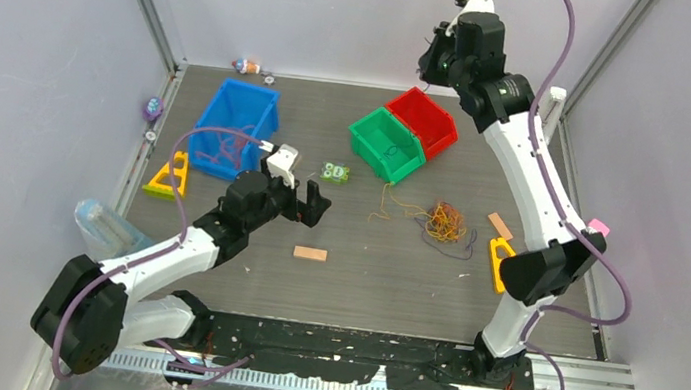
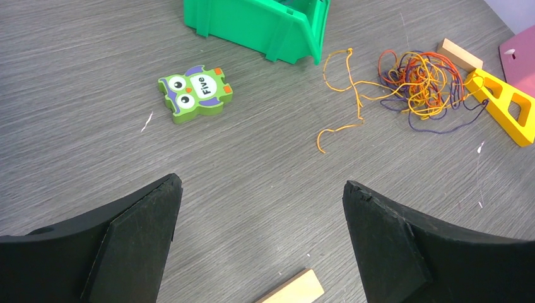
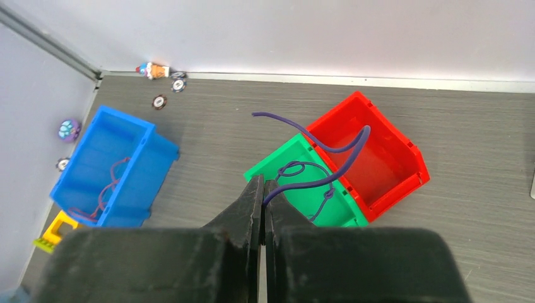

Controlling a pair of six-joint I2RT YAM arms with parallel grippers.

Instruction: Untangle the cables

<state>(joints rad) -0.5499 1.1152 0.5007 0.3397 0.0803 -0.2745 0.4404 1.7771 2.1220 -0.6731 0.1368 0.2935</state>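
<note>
The cables (image 1: 444,220) lie as a tangle of orange, yellow, red and purple strands on the table right of centre, also seen in the left wrist view as the tangle (image 2: 423,82). A loose orange strand (image 2: 347,95) trails to its left. My left gripper (image 2: 262,189) hovers open and empty above bare table, short of the tangle; the left gripper (image 1: 305,200) sits mid-table. My right gripper (image 3: 263,186) is raised high over the bins, shut on a purple cable (image 3: 344,151) that curls away from its tips. The right gripper (image 1: 431,65) is at the back.
A green bin (image 1: 371,123) holding a looped purple strand (image 3: 299,169) and a red bin (image 1: 424,120) stand at the back. A blue bin (image 1: 234,128) holds a red strand. An owl piece (image 2: 195,93), wooden blocks (image 1: 310,253) (image 1: 500,225) and yellow triangles (image 1: 499,261) (image 1: 167,177) lie around.
</note>
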